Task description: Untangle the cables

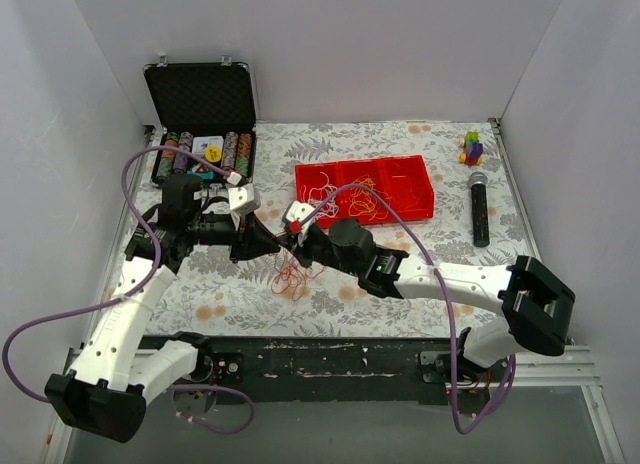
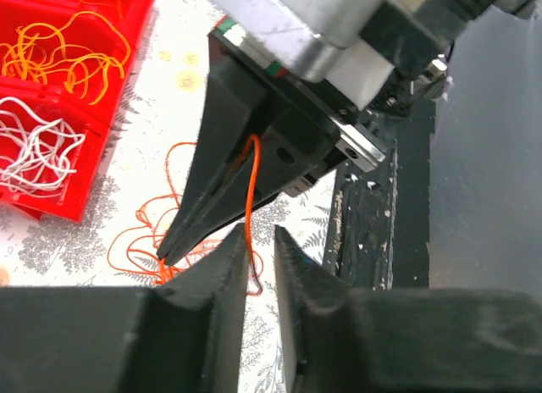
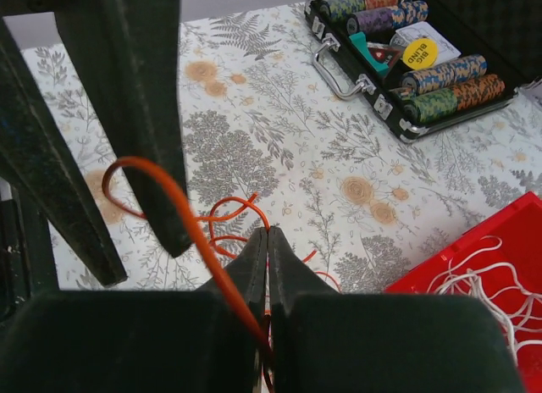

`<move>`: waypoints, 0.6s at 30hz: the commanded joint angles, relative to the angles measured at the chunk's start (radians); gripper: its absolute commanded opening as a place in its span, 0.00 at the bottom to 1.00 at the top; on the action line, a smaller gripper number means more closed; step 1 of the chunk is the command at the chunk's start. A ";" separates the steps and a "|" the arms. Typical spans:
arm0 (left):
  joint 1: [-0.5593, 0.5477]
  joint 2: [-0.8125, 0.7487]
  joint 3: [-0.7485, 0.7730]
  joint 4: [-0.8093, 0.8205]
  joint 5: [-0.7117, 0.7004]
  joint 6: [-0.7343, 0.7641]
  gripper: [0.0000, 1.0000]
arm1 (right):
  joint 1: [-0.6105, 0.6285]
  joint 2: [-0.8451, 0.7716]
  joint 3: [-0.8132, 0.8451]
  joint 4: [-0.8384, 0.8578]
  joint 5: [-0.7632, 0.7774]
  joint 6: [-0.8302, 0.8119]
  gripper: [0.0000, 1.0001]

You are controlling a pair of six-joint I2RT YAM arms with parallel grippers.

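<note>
While the red cable [image 1: 291,275] lies heaped by the counter's near edge, one strand rises into the right gripper [image 3: 268,234], jaws pinched on it; the left gripper [image 2: 261,237] has its jaws parted, the strand seemingly hooked round one finger.

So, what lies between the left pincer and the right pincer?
One strand of red cable runs from the shut right pincer to a finger of the left pincer; the left wrist view shows it.
</note>
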 commanded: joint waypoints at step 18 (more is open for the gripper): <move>0.005 -0.148 -0.258 0.348 -0.171 -0.224 0.98 | -0.005 -0.237 0.164 -0.185 0.072 -0.014 0.01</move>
